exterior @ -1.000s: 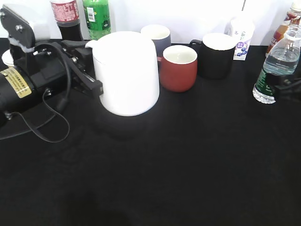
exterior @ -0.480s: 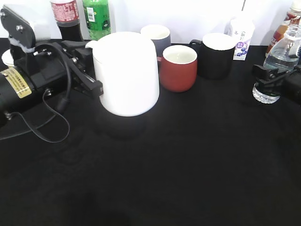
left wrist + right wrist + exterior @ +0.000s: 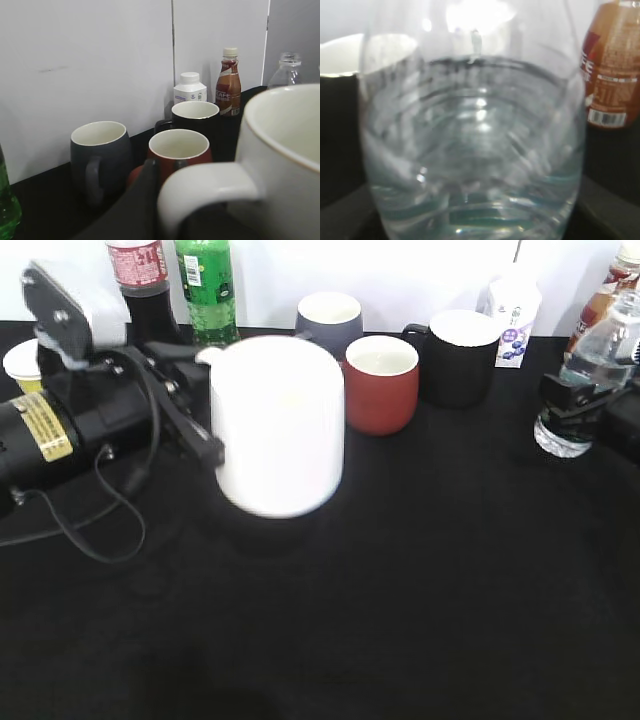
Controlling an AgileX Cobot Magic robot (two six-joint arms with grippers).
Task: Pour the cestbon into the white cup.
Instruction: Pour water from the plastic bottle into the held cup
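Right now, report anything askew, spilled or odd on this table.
No spill shows. The white cup is blurred and seems lifted off the black table, held by its handle in the left claw. The cestbon leans slightly at the right claw.

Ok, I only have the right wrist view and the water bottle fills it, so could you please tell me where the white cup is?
Observer: In the exterior view the white cup is towards the left of the table, with the left gripper at its handle.
Operator: Thank you. And is the cap on?
Observer: The left wrist view shows the neck of the cestbon, and it looks uncapped.
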